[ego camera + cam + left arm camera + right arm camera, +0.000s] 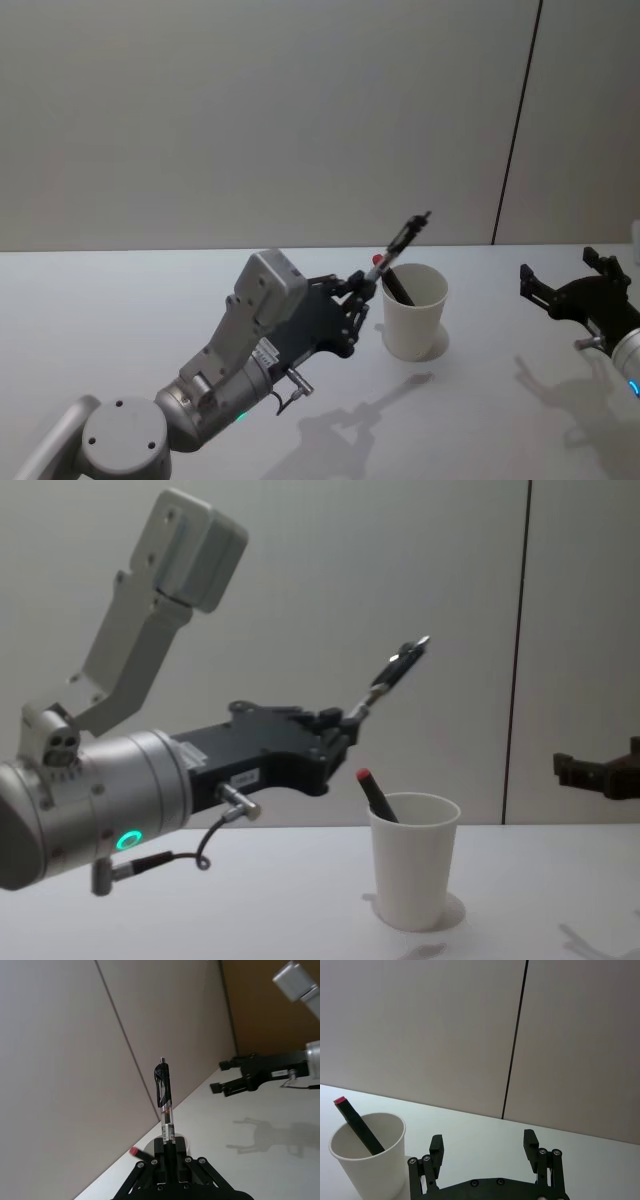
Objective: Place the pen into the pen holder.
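Observation:
My left gripper (pixel 366 286) (pixel 346 726) (pixel 169 1154) is shut on the lower end of the pen (pixel 406 236) (pixel 165 1094) (pixel 396 668), a clear barrel with a black clip. The pen points up and away, tilted, in the air just left of and above the pen holder's rim. The pen holder (pixel 413 314) (pixel 368 1161) (pixel 412 872), a white paper cup, stands upright on the table. A black stick with a red tip (pixel 396 284) (pixel 357 1123) (pixel 377 793) leans inside it. My right gripper (pixel 560 268) (pixel 484 1142) (pixel 219 1076) hovers open to the right of the cup, holding nothing.
The white table (pixel 120 300) runs back to a plain grey wall with a dark vertical seam (pixel 515 120). Shadows of both arms fall on the table in front of the cup.

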